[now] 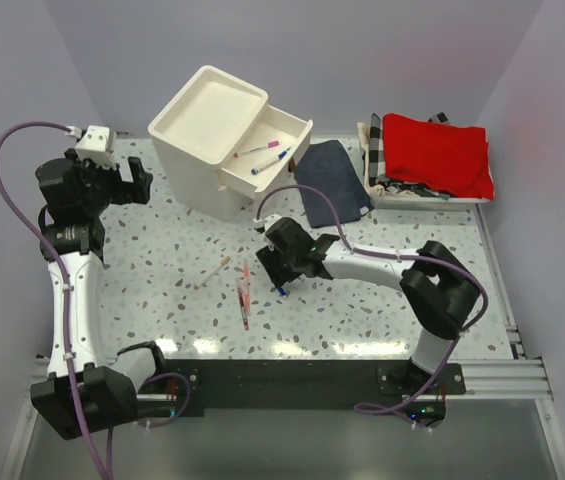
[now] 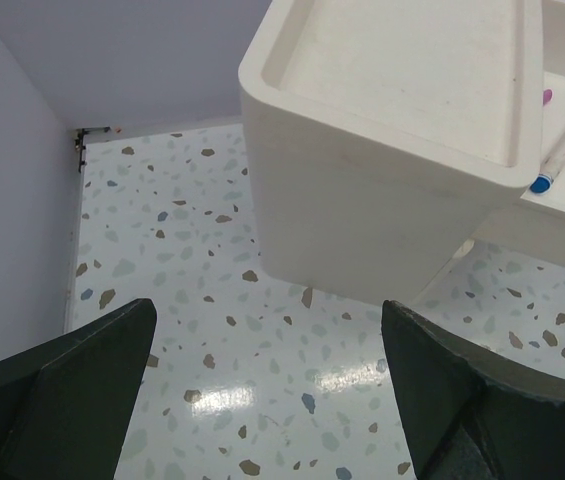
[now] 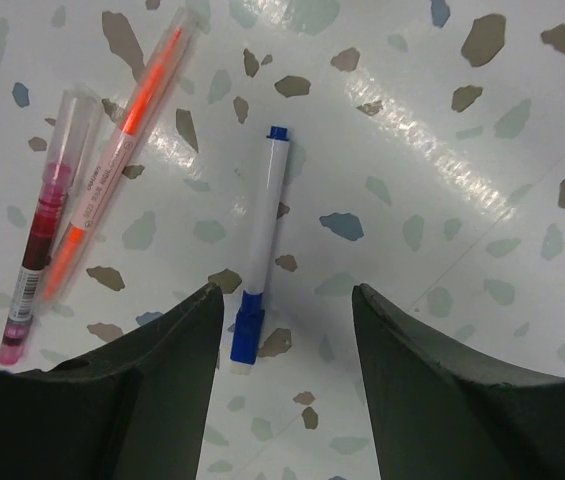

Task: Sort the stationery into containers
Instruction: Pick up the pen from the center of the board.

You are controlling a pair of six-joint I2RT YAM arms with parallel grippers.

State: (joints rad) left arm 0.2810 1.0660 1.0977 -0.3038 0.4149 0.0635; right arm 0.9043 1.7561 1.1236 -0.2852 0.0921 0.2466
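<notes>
The cream-white drawer unit (image 1: 212,135) stands at the back left with its top drawer (image 1: 284,135) pulled open; a pink-capped pen (image 1: 260,150) and a blue-capped pen (image 1: 270,163) lie in it. My right gripper (image 1: 280,278) is open, low over the table, with a white blue-capped pen (image 3: 260,235) lying between its fingers, nearer the left one. An orange pen (image 3: 112,170) and a red pen (image 3: 40,235) lie just left of it. Another thin pink pen (image 1: 212,272) lies further left. My left gripper (image 1: 138,186) is open and empty beside the unit (image 2: 392,130).
A dark blue folded cloth (image 1: 332,180) lies right of the unit. A checkered basket (image 1: 374,165) holding red cloth (image 1: 437,152) sits at the back right. Terrazzo table surface (image 2: 212,260) lies under the left gripper; walls close in at the back and sides.
</notes>
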